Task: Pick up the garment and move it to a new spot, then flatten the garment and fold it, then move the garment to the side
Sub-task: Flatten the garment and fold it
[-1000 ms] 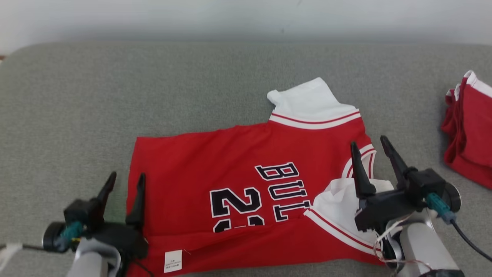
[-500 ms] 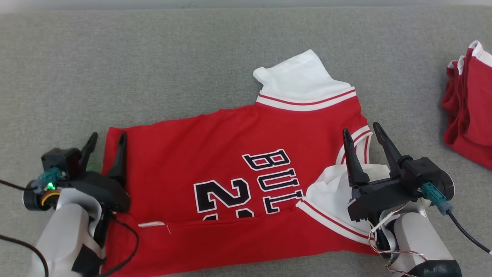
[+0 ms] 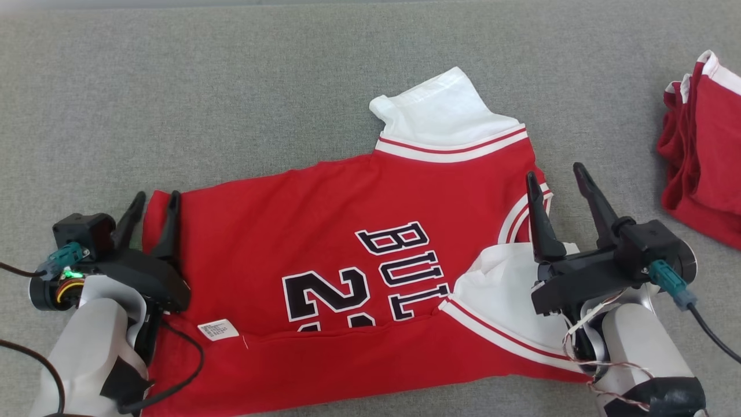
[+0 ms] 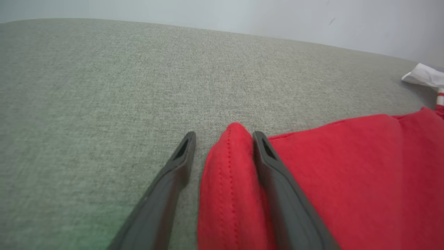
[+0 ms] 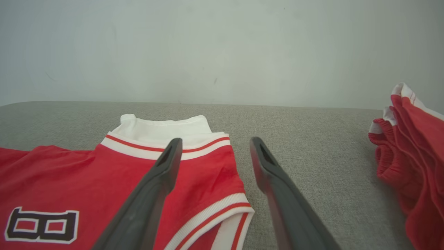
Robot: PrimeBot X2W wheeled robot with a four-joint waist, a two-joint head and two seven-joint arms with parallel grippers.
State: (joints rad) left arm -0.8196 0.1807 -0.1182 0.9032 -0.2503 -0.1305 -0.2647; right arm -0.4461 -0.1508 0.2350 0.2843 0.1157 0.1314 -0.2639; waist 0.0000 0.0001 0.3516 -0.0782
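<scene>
At the lower left of the head view, the left gripper (image 3: pixel 156 197) stands with its two fingers spread, straddling the hem corner of the red basketball jersey (image 3: pixel 324 231). The left wrist view confirms this. The left gripper (image 4: pixel 224 135) has a raised ridge of the jersey (image 4: pixel 347 166) hem between its fingers. The finger on the jersey side (image 4: pixel 277 180) touches the cloth, and the outer finger (image 4: pixel 166 187) stands apart from it over the grey upholstery (image 4: pixel 104 86). The cloth is not pinched, so nothing is grasped.

The right gripper (image 3: pixel 554 171) is released and empty, fingers wide apart. It is poised at the jersey's armhole trim, one finger over the red-and-white trim and the other over bare upholstery (image 3: pixel 231 87). It is not in contact with the cloth. The right wrist view shows the right gripper (image 5: pixel 215 140) above the jersey (image 5: pixel 52 173) shoulder.

The jersey lies spread on the upholstery, hem toward the robot's left and shoulders toward its right. Its near edge is folded over the front, hiding the lower part of the black-and-white lettering. A white label (image 3: pixel 218 329) sits on that flap. One white sleeve (image 3: pixel 440 113) points away from the robot. A pile of red garments (image 3: pixel 706 156) lies well apart at the right.
</scene>
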